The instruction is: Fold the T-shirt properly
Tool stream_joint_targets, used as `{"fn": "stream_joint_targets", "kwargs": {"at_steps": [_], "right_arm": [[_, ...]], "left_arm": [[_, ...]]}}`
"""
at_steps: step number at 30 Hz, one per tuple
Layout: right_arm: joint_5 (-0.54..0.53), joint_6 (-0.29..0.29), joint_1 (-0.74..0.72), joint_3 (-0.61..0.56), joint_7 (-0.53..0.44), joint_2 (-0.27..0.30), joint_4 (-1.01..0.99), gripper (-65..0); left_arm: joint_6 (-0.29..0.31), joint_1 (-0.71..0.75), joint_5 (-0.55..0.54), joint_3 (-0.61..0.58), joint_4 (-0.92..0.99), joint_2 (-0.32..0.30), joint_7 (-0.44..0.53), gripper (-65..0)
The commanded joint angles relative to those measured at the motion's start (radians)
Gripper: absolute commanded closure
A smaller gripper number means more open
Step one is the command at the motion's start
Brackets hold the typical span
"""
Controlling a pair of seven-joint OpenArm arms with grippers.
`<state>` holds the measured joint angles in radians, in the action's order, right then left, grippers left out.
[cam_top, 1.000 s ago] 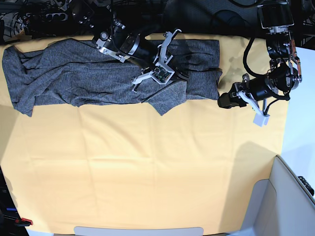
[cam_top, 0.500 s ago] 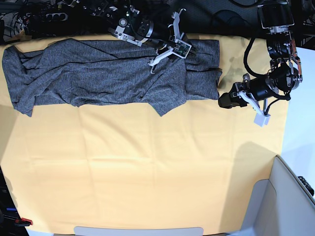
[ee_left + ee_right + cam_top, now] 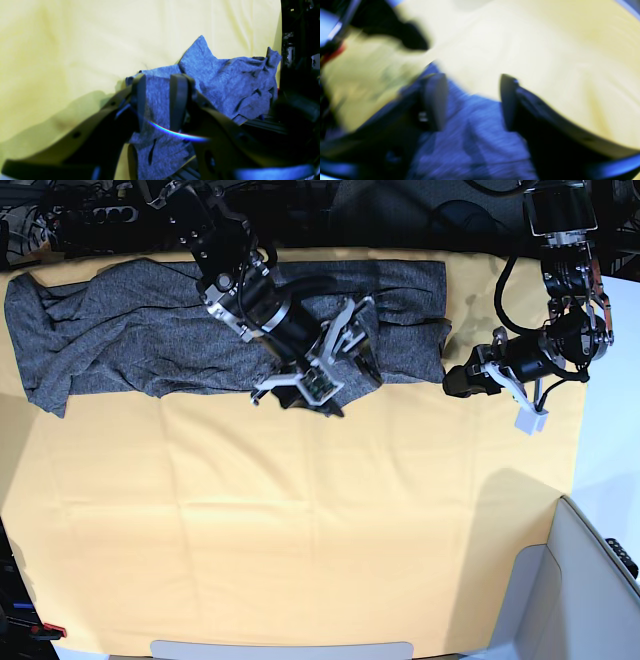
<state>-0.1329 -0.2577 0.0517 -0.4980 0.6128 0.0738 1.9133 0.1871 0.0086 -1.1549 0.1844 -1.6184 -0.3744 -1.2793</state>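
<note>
The charcoal-grey T-shirt point(image 3: 150, 330) lies crumpled in a long band along the far side of the yellow cloth point(image 3: 300, 520). My right gripper point(image 3: 325, 375) is open, high over the shirt's front edge near its middle. The blurred right wrist view shows grey fabric point(image 3: 475, 140) between and below the spread fingers point(image 3: 435, 100). My left gripper point(image 3: 450, 382) is at the shirt's right end. In the left wrist view its fingers point(image 3: 178, 100) stand close together with shirt fabric point(image 3: 157, 100) between them, and the rest of the shirt point(image 3: 225, 82) is bunched beyond.
A pale grey bin point(image 3: 590, 580) stands at the front right corner. A grey bar point(image 3: 280, 648) lies at the front edge and a red clamp point(image 3: 45, 630) at the front left. Dark rig hardware point(image 3: 110, 215) runs behind the table.
My right gripper has swung from the shirt's back edge forward to its front edge, covering the hanging corner. The left arm and the shirt have stayed put.
</note>
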Motion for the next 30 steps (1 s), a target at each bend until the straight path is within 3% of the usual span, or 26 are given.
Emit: {"fn": "stream_joint_targets", "kwargs": {"at_steps": [1, 4, 9, 15, 20, 30], "right_arm": [[-0.006, 0.001, -0.034, 0.031, -0.029, -0.029, 0.002, -40.0], [-0.044, 0.001, -0.102, 0.126, 0.057, -0.095, -0.076, -40.9], [-0.199, -0.001, -0.209, 0.292, 0.180, -0.168, -0.282, -40.9], [-0.225, 0.007, -0.240, 0.313, 0.195, -0.171, -0.358, -40.9], [-0.225, 0.137, -0.215, 0.310, 0.233, -0.170, -0.358, -40.8], [-0.230, 0.143, -0.210, 0.309, 0.281, -0.173, -0.400, -40.8]], "left_arm": [[0.004, -0.014, -0.020, 0.007, -0.015, -0.013, 0.010, -16.3], [0.004, -0.014, -0.020, 0.007, -0.015, -0.013, 0.010, -16.3], [0.004, -0.012, -0.020, 0.005, -0.015, -0.013, 0.010, -16.3], [0.004, -0.012, -0.020, 0.005, -0.015, -0.013, 0.011, -16.3], [0.004, -0.012, -0.020, 0.007, -0.015, -0.013, 0.011, -16.3], [0.004, -0.019, -0.020, 0.002, -0.015, -0.011, 0.011, -16.3]]}}
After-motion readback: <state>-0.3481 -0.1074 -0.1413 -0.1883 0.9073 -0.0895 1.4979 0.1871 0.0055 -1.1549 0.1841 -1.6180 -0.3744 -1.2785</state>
